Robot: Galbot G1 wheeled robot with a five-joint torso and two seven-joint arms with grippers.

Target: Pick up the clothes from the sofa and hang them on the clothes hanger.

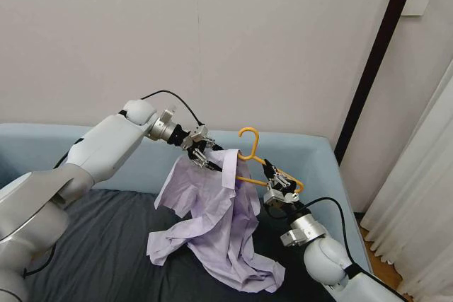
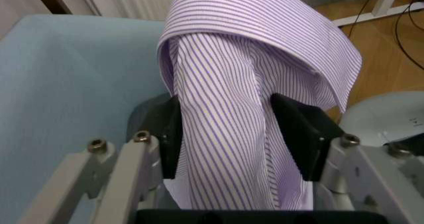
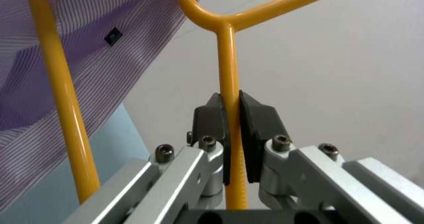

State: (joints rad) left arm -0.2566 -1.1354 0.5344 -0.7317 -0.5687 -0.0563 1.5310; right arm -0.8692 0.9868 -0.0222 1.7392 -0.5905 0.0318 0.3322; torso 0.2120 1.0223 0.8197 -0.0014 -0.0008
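Left gripper (image 1: 204,158) closing on striped shirt (image 1: 219,225) collar; right gripper (image 1: 280,184), beside it, clamped on yellow hanger (image 3: 229,60) stem.

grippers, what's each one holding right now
Left gripper: closing on the striped shirt.
Right gripper: closed on the yellow hanger.

Sofa (image 1: 318,150) (lt blue) w/ shirt (image 1: 219,228) hem lying on it.

hanger (image 1: 255,145): one shoulder hidden under shirt (image 1: 212,217) (hook shows) | right arm (image 1: 327,259): cut off by lower edge
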